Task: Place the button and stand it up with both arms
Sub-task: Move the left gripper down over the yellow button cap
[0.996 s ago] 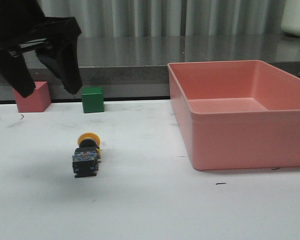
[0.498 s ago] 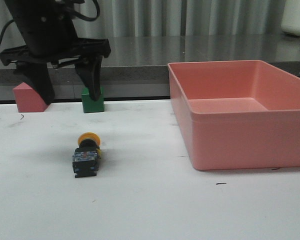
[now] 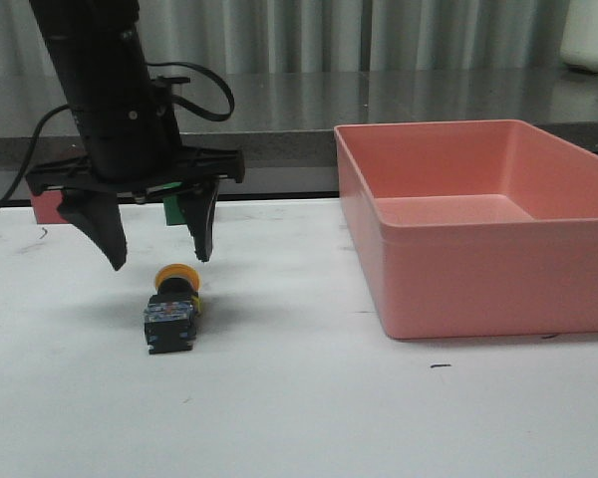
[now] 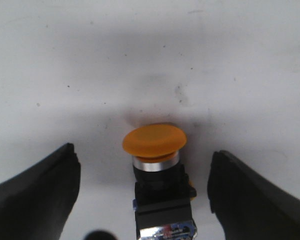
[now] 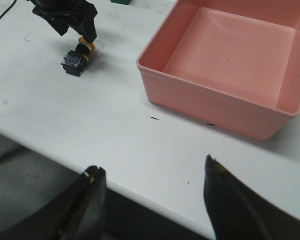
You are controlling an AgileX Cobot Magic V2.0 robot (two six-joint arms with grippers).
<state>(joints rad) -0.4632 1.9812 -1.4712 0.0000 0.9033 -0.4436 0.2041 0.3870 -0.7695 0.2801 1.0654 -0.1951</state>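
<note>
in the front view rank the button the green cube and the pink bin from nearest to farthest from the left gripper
1. Button: lying on its side just below the open left gripper.
2. Green cube: behind the gripper, mostly hidden.
3. Pink bin: far off on the right side.

1. The front view looks low and level across the white surface toward a grey ledge.
2. The left wrist view looks straight down, very near the button.
3. The right wrist view looks from high and far back at the surface edge; all three share the button.
</note>
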